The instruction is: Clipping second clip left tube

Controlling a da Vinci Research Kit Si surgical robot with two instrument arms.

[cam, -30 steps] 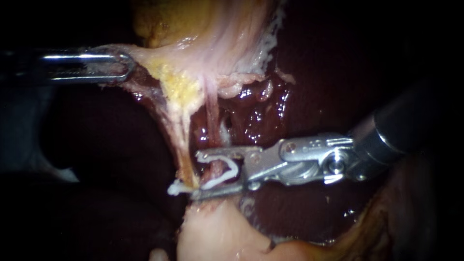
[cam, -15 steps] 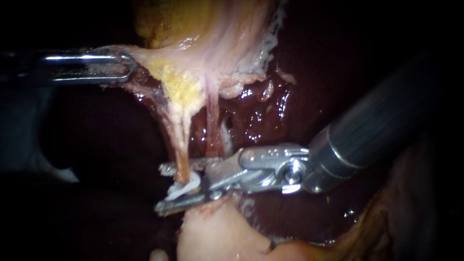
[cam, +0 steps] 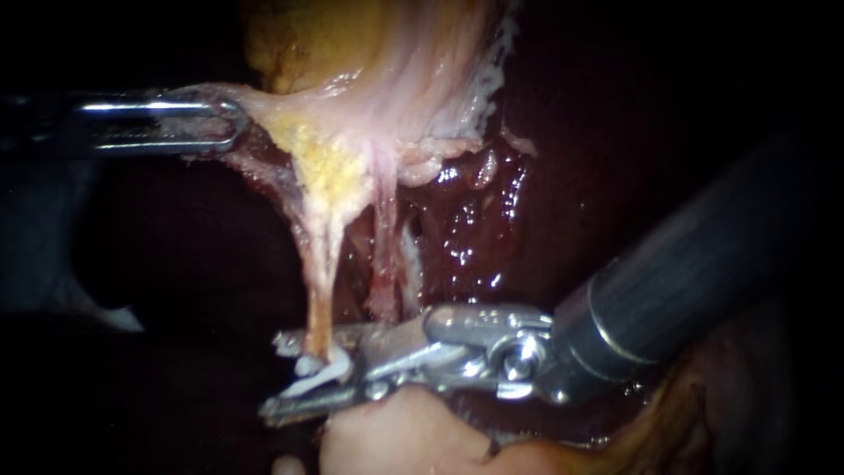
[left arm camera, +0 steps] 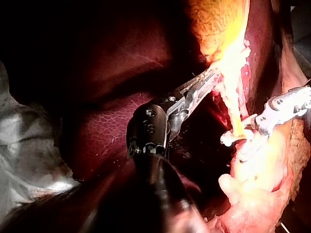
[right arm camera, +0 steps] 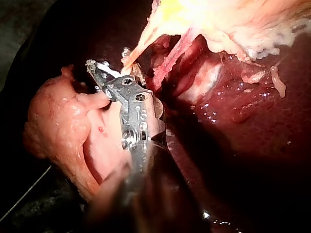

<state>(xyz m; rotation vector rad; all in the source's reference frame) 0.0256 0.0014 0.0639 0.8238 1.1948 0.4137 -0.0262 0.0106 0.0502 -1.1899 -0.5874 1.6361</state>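
- A pale pink lump of soft tissue [cam: 396, 435] is lying nearest the endoscope, just under the working end of the right instrument
- The dark-shafted, silver-tipped right instrument [cam: 271, 376] is reaching in from the right, roughly level above that lump
- Its claw is clamping a small white plastic clip [cam: 316, 375], one half above it and one below, with a gap showing out at the tips
- The thin yellowish left tube [cam: 322, 290] is running down between the two halves of the claw and meeting the clip at its lower end
- Whether the clip is fully closed around the tube, I cannot tell
- Just beside it, the pinker right tube [cam: 384, 264] is dropping behind the hinge end of the claw, outside the clip
- Both tubes are hanging from the pale, yellow-flecked gallbladder [cam: 369, 53] above
- Farther back, the shiny steel left instrument [cam: 230, 123] is coming in from the left, its claw pressing together on the gallbladder's pale edge, which is stretching toward it
- The dark red, wet liver [cam: 475, 229] is lying behind everything
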